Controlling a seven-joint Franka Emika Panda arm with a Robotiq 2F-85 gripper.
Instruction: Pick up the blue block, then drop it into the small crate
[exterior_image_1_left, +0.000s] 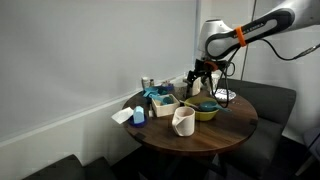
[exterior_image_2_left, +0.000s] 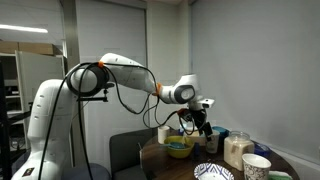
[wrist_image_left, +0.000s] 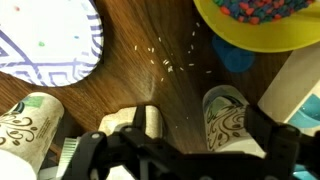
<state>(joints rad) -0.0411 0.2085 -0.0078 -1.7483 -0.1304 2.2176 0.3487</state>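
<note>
A small blue block (exterior_image_1_left: 139, 116) stands near the table's edge, beside a white object (exterior_image_1_left: 122, 115). The small pale crate (exterior_image_1_left: 166, 103) sits behind it and holds teal items. My gripper (exterior_image_1_left: 201, 76) hangs above the table behind the crate and a yellow-green bowl (exterior_image_1_left: 206, 110); it also shows in an exterior view (exterior_image_2_left: 203, 122). In the wrist view the gripper (wrist_image_left: 198, 135) is open and empty, with a patterned paper cup (wrist_image_left: 226, 115) just inside its right finger. A blue shape (wrist_image_left: 237, 58) lies by the bowl's rim (wrist_image_left: 255, 38); I cannot tell what it is.
A white pitcher (exterior_image_1_left: 183, 121) stands at the table's front. A blue-patterned plate (wrist_image_left: 45, 40) lies near the bowl, also visible in an exterior view (exterior_image_2_left: 213, 172). A second paper cup (wrist_image_left: 25, 125) and other cups (exterior_image_2_left: 238, 148) crowd the round wooden table (exterior_image_1_left: 215, 132).
</note>
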